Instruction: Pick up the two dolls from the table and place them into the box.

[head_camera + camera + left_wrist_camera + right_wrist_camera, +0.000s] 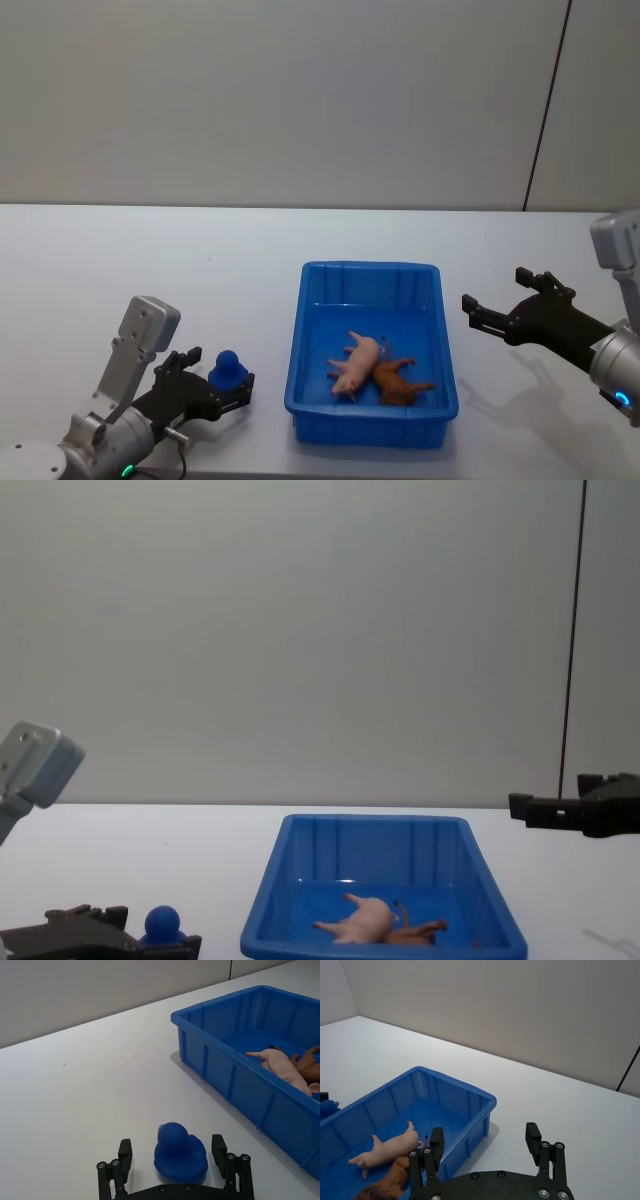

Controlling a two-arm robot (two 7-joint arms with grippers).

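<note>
The blue box (pixel 370 268) stands on the white table (pixel 150 270) in front of me. Both dolls lie inside it, touching: the pale pink pig (pixel 360 365) on its side and the brown lion (pixel 398 382) just right of it. My left gripper (pixel 222 380) is low at the table's near left, open, its fingers straddling a small blue duck toy (pixel 228 372) with a gap on each side. Hovering right of the box, my right gripper (pixel 495 290) is open and holds nothing. The right wrist view looks past that gripper (pixel 484 1131) at the pig (pixel 390 1147) and lion (pixel 390 1182).
The blue duck (pixel 179 1155) rests on the table between the left gripper's fingers (pixel 125 1152), a short way from the box wall (pixel 235 1080). A plain grey wall rises behind the table's far edge.
</note>
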